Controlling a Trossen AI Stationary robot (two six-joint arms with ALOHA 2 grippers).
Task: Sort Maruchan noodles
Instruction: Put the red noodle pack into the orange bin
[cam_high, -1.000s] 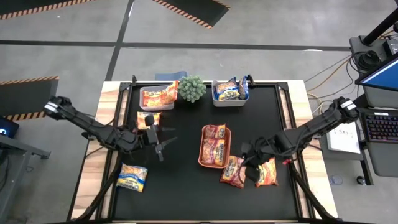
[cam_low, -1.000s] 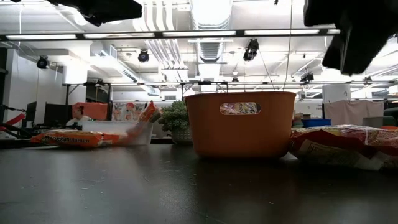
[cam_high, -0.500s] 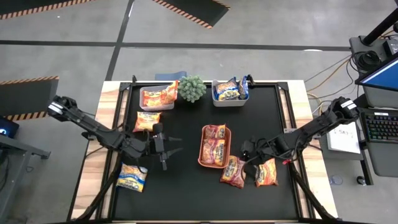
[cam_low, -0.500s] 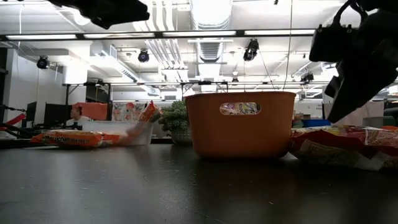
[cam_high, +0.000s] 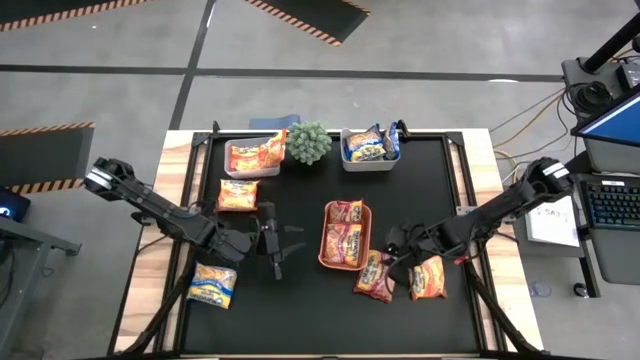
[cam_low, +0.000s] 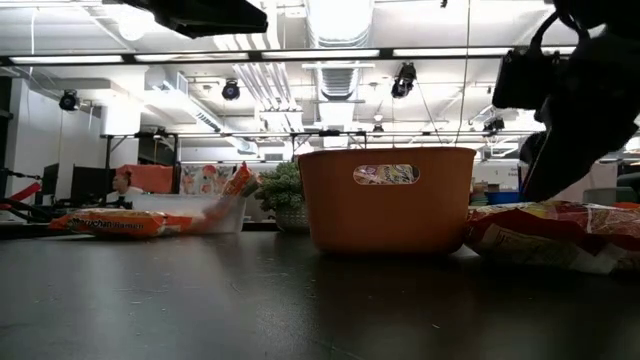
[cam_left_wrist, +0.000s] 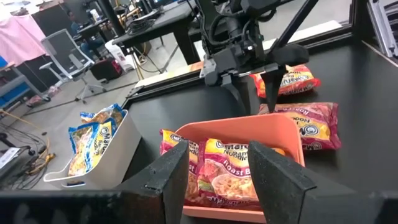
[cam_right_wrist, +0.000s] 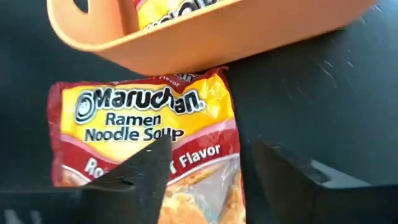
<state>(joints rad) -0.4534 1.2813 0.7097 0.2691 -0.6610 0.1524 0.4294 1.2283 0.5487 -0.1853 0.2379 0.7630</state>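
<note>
A dark red Maruchan packet lies flat on the black mat beside the near end of the orange tray. My right gripper stands open right over the dark red packet, one finger above it and one above the bare mat. An orange packet lies to its right. The tray holds two dark red packets. My left gripper is open with nothing between its fingers, left of the tray and above the mat. An orange packet and a yellow-blue packet lie at the left. My right gripper comes at the dark red packet slanting down from the table's right. Whether its fingertips touch the packet's wrapper, I cannot tell.
Two clear bins stand at the far edge: the left bin holds orange packets, the right bin yellow-blue ones. A small green plant stands between them. Bare mat lies between the left gripper and the tray.
My left gripper has gone toward the table's right edge and a little nearer, nearing the orange tray. My right gripper has come down toward the dark red packet. The packets have stayed where they were.
</note>
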